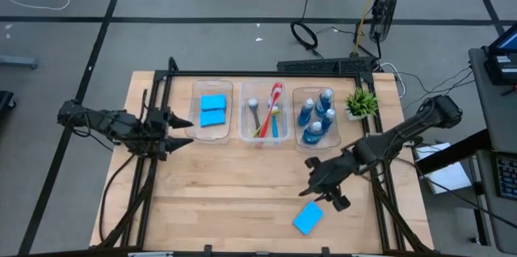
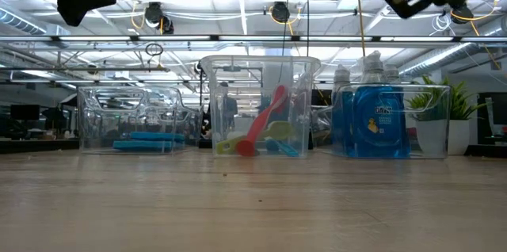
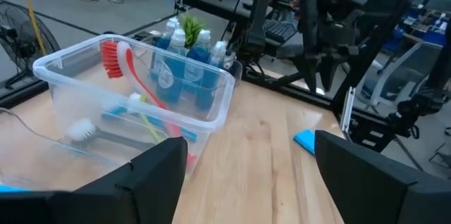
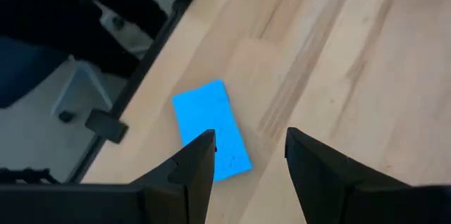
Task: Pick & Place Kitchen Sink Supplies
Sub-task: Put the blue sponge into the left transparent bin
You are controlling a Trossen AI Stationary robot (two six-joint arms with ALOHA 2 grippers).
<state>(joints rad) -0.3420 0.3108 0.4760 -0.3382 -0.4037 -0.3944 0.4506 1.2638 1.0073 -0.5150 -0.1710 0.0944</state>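
In the low view both arms are cut off at the top edge, so only dark tips show, and the loose sponge on the tabletop [image 1: 242,200] cannot be found there at all. In the left bin [image 1: 212,111] two blue sponges [image 1: 212,111] lie side by side. The bottles [image 1: 317,116] crowd together in the right bin [image 1: 316,116], and their count is hard to make out from above; the low view shows them as one blue mass behind the clear wall. The brushes [image 1: 268,115] cross each other in the middle bin [image 1: 264,113]; a red one and a grey head are plain, the rest are tangled.

The right gripper [image 1: 320,188] hangs above the near right part of the tabletop with its jaws partly apart and nothing between them. The lone blue sponge [image 4: 213,129] lies flat just below and ahead of those jaws, offset toward one finger, not touched. In the high view it sits just beside the jaw tips, toward the tabletop's near edge.

The left gripper [image 1: 179,133] hovers beside the left bin with its jaws wide and empty. From its wrist the middle bin stands just ahead of the jaws, and the lone sponge shows well beyond them.

A small green plant [image 1: 360,102] stands beside the right bin.
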